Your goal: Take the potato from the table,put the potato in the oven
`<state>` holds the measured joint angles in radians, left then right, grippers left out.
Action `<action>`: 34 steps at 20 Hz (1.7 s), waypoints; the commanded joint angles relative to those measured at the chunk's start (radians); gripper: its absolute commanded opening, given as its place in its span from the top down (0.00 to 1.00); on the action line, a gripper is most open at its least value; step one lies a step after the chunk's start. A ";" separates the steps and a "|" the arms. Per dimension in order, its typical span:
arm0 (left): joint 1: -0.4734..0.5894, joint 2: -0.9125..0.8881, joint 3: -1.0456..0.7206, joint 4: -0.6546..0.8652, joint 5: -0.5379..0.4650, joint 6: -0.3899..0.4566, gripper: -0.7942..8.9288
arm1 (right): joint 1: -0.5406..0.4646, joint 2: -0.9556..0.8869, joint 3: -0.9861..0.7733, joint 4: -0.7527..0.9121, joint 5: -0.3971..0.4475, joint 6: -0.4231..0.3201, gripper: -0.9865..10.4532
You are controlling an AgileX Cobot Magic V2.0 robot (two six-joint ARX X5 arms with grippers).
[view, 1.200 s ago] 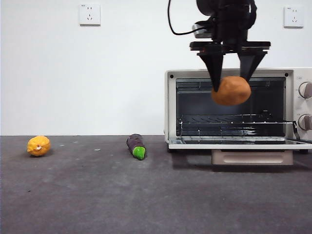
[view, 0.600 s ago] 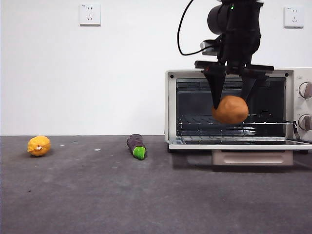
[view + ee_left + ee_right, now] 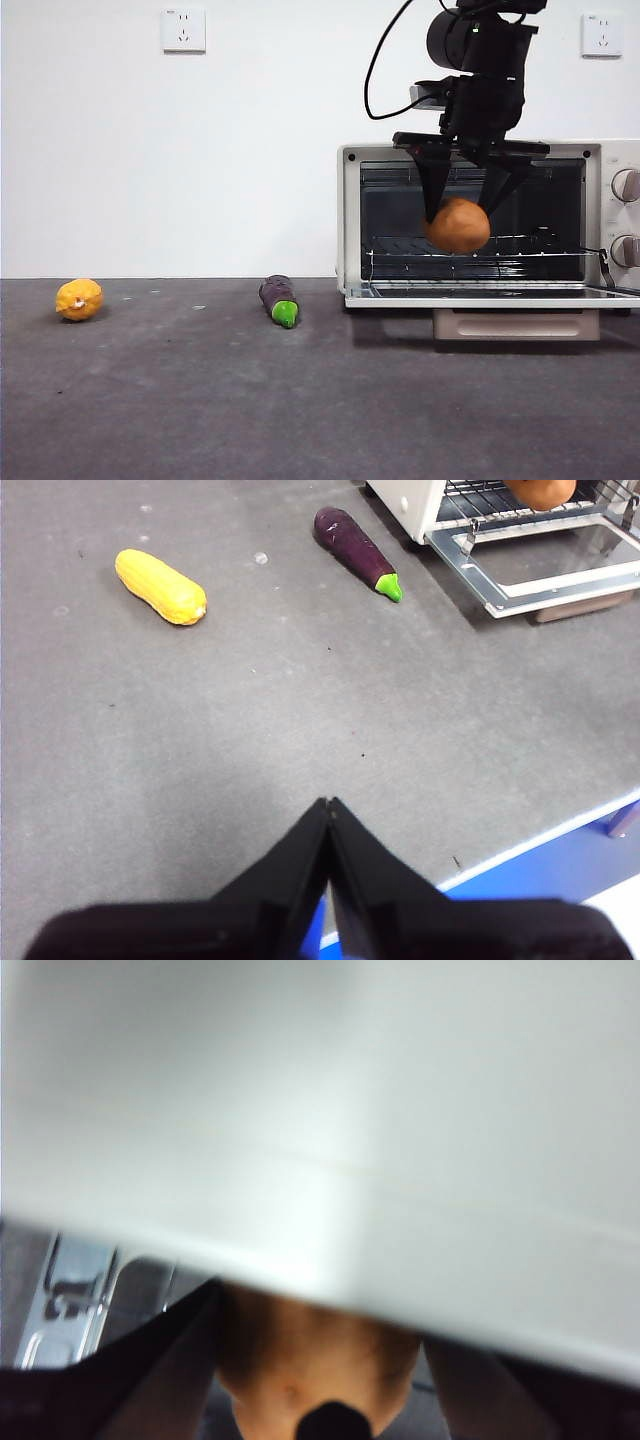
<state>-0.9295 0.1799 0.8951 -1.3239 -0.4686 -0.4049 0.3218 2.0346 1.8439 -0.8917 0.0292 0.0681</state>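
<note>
1. The right claw comes down from above, right in front of the oven, and its 2 black jaws are clamped on either side of the potato.
2. The potato hangs in the air at the mouth of the oven, in front of the dark cavity and just above the level of the wire rack. It touches neither the rack nor the dropped door.
3. In the right wrist view the potato fills the gap between the 2 jaws, with the oven's cream-white top blurred and very close over it.
4. The oven stands at the back right of the tabletop, its glass door folded down flat toward the front, the beige handle under the door's front edge and 2 round knobs on the right side.
5. The left claw waits over the front of the tabletop, near its blue-taped front edge, jaws pressed together with nothing between them.
6. A dark purple eggplant with a green tip lies near the back edge of the tabletop, just beside the oven's left side but not touching it.
7. A yellow-orange lumpy fruit lies well apart from it, toward the back left corner.
8. 2 white wall sockets sit high on the wall behind.
</note>
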 commanded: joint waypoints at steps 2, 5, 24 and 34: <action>0.001 -0.003 -0.005 0.004 -0.004 -0.022 0.92 | 0.007 0.029 -0.068 0.068 -0.015 0.027 0.86; 0.001 -0.003 -0.005 0.004 -0.004 -0.023 0.92 | 0.007 0.029 -0.089 0.107 -0.014 0.037 0.86; 0.001 -0.003 -0.005 0.004 -0.024 -0.023 0.92 | 0.007 0.029 -0.099 0.118 0.014 0.039 0.38; 0.001 -0.003 -0.005 0.004 -0.021 -0.023 0.92 | 0.020 -0.056 -0.098 0.058 0.071 0.037 0.38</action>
<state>-0.9295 0.1799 0.8951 -1.3239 -0.4877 -0.4210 0.3401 1.9762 1.7515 -0.8341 0.1028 0.1009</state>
